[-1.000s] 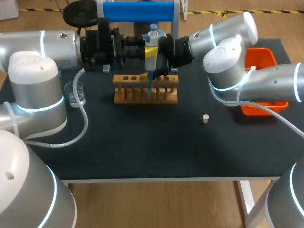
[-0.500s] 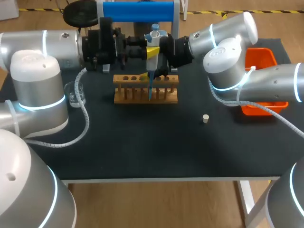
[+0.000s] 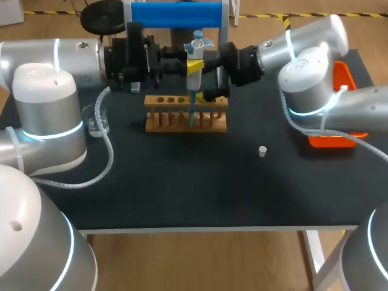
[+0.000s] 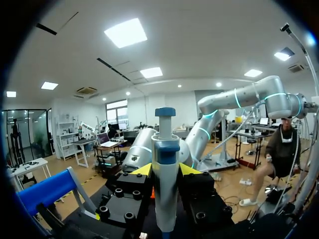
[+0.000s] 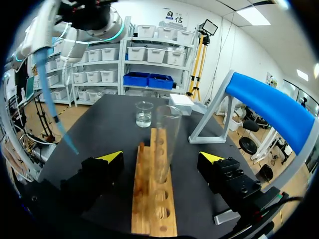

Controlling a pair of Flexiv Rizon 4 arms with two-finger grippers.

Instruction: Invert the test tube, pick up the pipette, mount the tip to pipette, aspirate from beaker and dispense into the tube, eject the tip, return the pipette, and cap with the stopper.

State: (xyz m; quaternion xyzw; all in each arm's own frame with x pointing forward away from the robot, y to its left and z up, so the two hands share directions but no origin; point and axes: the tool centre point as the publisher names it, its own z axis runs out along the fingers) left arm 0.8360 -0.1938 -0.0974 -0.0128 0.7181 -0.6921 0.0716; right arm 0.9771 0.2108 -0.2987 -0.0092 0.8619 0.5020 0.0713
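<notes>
On the counter (image 3: 182,182), the wooden rack (image 3: 209,124) carries the upright test tube (image 5: 167,134), which stands untouched inside the spread right tool (image 5: 160,157). The left tool (image 4: 166,170) clamps the pipette (image 4: 165,199) by its rigid body (a sound hold). The tube is judged thin, slippery and fragile. The stopper (image 3: 262,151) lies apart.

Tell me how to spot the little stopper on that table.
Find the wooden rack toward the back of the black table, then look toward the orange bin at the right. Between them, nearer the front edge, sits the stopper: a small cream plug, alone and touching nothing.
</notes>
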